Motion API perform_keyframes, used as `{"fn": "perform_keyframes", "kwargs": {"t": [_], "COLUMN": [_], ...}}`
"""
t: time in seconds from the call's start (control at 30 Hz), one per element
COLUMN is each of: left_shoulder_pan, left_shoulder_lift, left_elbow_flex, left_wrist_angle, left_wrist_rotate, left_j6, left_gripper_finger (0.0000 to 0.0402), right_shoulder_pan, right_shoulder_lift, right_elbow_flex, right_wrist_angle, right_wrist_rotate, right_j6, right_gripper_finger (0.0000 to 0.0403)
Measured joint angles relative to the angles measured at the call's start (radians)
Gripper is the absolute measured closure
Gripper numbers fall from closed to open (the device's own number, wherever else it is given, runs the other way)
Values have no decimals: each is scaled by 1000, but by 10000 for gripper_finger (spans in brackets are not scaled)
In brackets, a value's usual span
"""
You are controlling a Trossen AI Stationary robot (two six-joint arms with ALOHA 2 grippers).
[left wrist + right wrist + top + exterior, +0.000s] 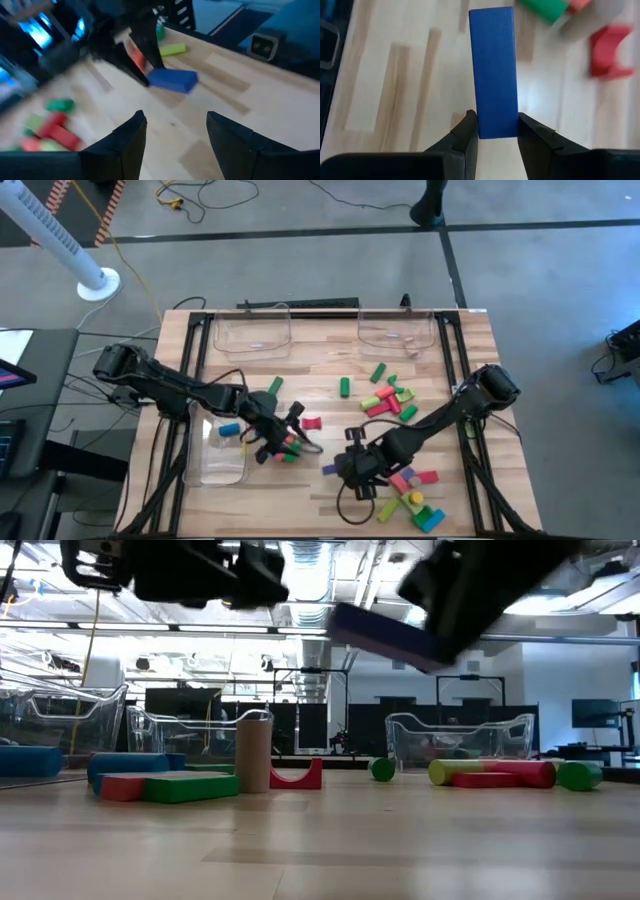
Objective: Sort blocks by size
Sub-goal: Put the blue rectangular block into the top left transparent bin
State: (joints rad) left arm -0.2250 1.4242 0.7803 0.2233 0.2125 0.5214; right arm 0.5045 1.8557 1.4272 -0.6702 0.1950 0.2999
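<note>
While most of the blocks [392, 402] lie loose on the table [320, 360], the sorting looks barely begun. One blue block [229, 429] sits in the bin [212, 470] at the left edge, and a pale piece or two seem to rest in the right-hand bin [398, 333] at the far edge; the other far bin [251, 332] looks bare.

The right gripper [496, 131], near the middle of the near edge, has its fingers clamped on the end of a blue bar [493, 70] and holds it clear of the wood, as the low view shows.

The left gripper [175, 131] hangs just beside the left bin with its fingers apart and nothing between them, over a small heap of red and green pieces [288, 448].

Left to sort, as I judge it: a red arch [313, 422], green cylinders [344, 386], the cluster toward the right edge, and a mixed pile [413, 498] at the near right corner. That is nearly the whole set.
</note>
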Motion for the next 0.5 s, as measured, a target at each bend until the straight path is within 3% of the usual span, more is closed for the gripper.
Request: {"fn": "perform_keyframes", "kwargs": {"t": [0.23,0.5], "left_shoulder_pan": [-106,-199], "left_shoulder_lift": [0,0], "left_elbow_flex": [10,11], "left_wrist_angle": [67,121], "left_wrist_rotate": [-246,-413], "left_j6": [277,450], "left_gripper_finger": [202,230], "right_shoulder_pan": [-34,-75], "right_shoulder_lift": [-5,-51], "right_elbow_flex": [97,140], "right_wrist_angle": [-4,16], "right_wrist_rotate": [-11,-17], "right_j6": [-88,-134], "right_gripper_finger": [263,263]}}
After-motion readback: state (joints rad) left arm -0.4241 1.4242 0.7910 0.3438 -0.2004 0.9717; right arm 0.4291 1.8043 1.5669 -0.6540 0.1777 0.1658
